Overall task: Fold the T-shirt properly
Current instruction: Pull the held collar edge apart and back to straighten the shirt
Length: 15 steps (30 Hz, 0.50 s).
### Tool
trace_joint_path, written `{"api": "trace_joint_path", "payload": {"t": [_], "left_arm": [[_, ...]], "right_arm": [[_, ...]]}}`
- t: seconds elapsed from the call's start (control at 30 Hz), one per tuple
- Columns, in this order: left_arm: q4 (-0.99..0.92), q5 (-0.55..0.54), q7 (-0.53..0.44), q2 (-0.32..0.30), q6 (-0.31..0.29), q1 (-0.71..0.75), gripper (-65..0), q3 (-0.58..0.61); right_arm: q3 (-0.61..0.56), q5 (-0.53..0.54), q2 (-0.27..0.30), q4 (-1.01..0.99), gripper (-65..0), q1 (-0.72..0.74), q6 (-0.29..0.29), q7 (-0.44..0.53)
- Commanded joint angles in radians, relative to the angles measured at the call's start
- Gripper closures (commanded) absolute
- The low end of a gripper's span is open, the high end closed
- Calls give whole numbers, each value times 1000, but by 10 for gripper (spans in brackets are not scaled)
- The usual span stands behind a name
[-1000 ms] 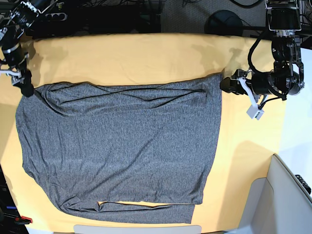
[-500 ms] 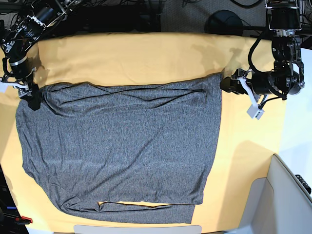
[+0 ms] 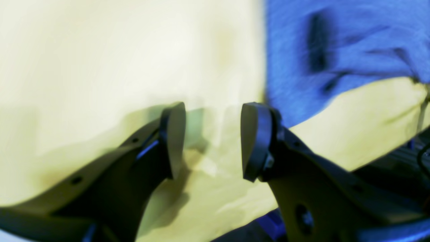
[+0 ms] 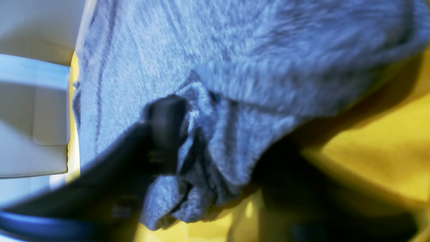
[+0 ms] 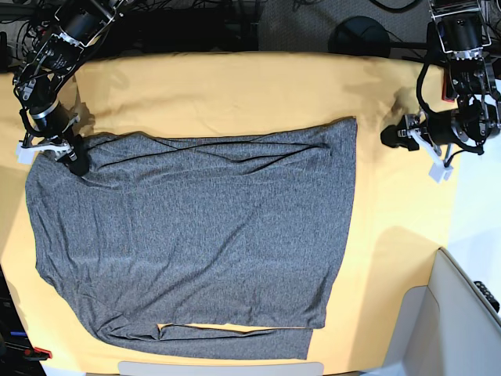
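The T-shirt [image 5: 196,235] lies spread flat on the yellow table cover [image 5: 235,94], dark heathered grey, with a sleeve folded along its lower edge. My right gripper [image 5: 74,160] is at its upper left corner. In the right wrist view the right gripper [image 4: 215,158] is closing on a bunched fold of the T-shirt [image 4: 235,67], and one dark finger [image 4: 166,131] presses into the fabric. My left gripper [image 5: 389,135] hangs to the right of the upper right corner, apart from the cloth. In the left wrist view the left gripper [image 3: 213,141] is open over bare yellow cover, with the T-shirt [image 3: 336,50] beyond it.
A pale grey bin or chair edge [image 5: 462,313] fills the lower right corner beside the table. A dark round base [image 5: 360,35] and cables sit behind the far edge. A white tag [image 5: 435,174] dangles from the left arm. A grey strip [image 5: 219,368] lies at the near edge.
My right gripper slid right and down onto the shirt's upper left corner and began closing on the fabric. My left gripper drew back to the right, away from the shirt's upper right corner.
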Motion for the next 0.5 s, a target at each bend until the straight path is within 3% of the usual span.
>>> {"api": "trace_joint_path", "payload": {"t": [0.0, 0.07, 0.47], "left_arm": [[-8, -23, 1, -18, -1, -39, -266, -2], [-73, -23, 1, 2, -3, -54, -266, -2], [-126, -23, 1, 128, -1, -68, -265, 0]], "right_arm": [[-10, 19, -14, -13, -61, 2, -19, -42], [-19, 19, -15, -14, 0, 2, -19, -42], [-42, 18, -12, -14, 0, -2, -19, -42]]}}
